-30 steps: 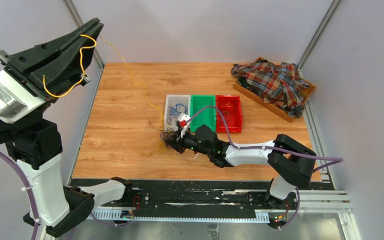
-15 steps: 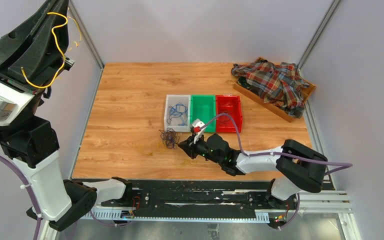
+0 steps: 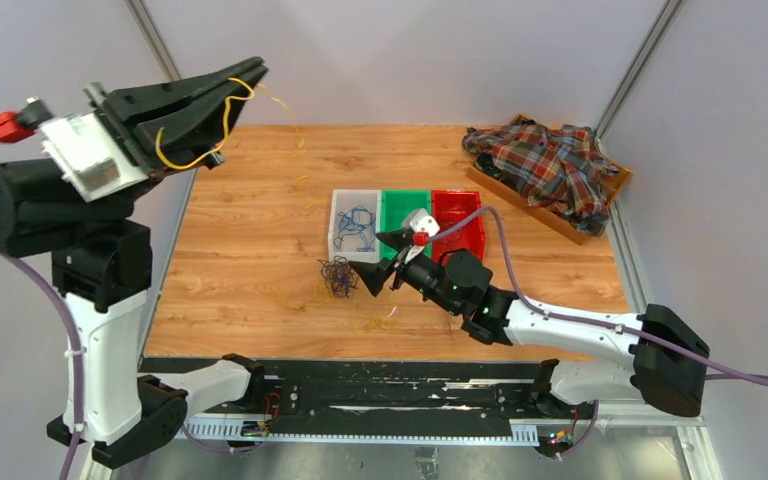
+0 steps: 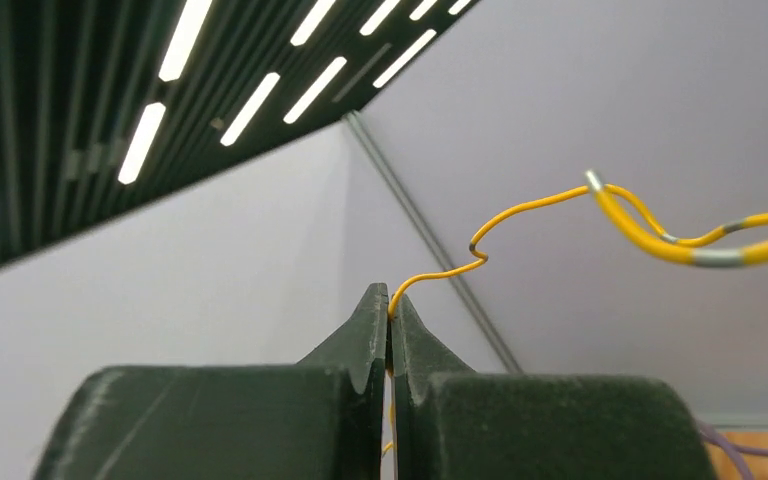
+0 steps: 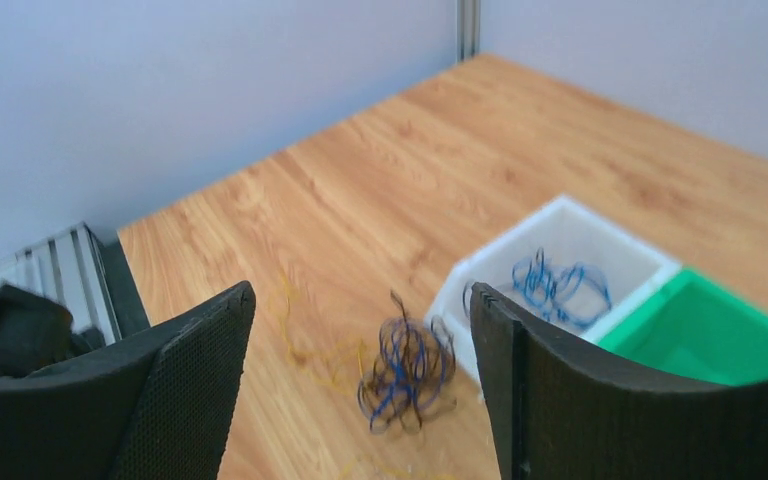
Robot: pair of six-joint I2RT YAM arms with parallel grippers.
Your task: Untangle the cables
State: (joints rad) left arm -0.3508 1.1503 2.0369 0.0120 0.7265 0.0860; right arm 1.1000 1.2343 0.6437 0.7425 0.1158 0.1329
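**Left arm.** The left gripper [image 4: 388, 300] is raised high over the table's left edge. Its jaws are pressed together on a yellow cable [image 4: 520, 212]. The cable leaves the fingertips, kinks, and runs off to the right in the wrist view. In the top view it also loops along the gripper body.

**Right arm.** The right gripper [image 3: 365, 252] is well above the table [image 3: 240, 200], just right of the clump [image 3: 338, 275]. Its jaws stand wide apart and hold nothing.

**Cables.** The clump, dark and blue loops, lies on the table just in front of the white bin [image 3: 337, 215]. Whether the two touch cannot be told. Blue cables [image 3: 358, 225] lie inside the white bin. A green bin [image 3: 400, 210] and a red bin [image 3: 457, 212] adjoin it on the right. Thin yellow strands [image 3: 305, 295] lie on the table near the clump.
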